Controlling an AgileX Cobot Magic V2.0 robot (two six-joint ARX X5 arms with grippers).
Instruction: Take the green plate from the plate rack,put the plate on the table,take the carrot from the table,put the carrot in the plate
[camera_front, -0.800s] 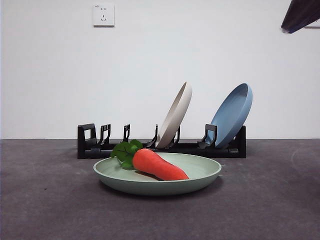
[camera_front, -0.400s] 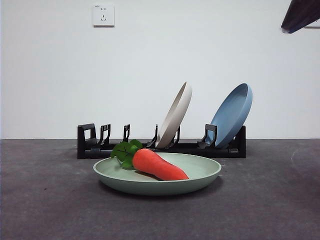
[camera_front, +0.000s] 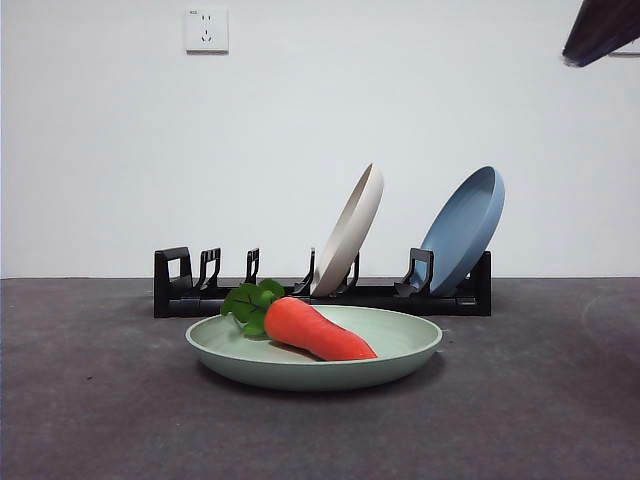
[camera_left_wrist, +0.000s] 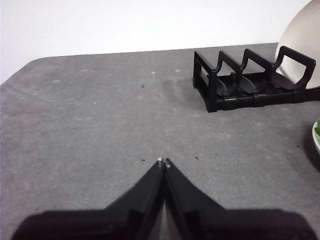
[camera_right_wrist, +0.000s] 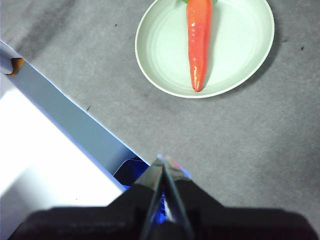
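Observation:
The green plate (camera_front: 400, 350) lies flat on the table (camera_front: 90, 400) in front of the plate rack (camera_front: 180, 295). The carrot (camera_front: 315, 331) lies in the plate, its leaves toward the rack. The right wrist view shows the plate (camera_right_wrist: 240, 45) with the carrot (camera_right_wrist: 198, 40) from high above. My right gripper (camera_right_wrist: 163, 159) is shut and empty, raised well clear of the plate; it shows as a dark tip (camera_front: 600, 30) at the top right of the front view. My left gripper (camera_left_wrist: 163, 161) is shut and empty, low over bare table, away from the rack (camera_left_wrist: 250, 80).
A cream-white plate (camera_front: 350, 230) and a dusty-blue plate (camera_front: 465, 228) lean in the rack's slots. A wall socket (camera_front: 207, 30) is on the white wall behind. A pale blue-white edge (camera_right_wrist: 55, 115) crosses the right wrist view beside the table.

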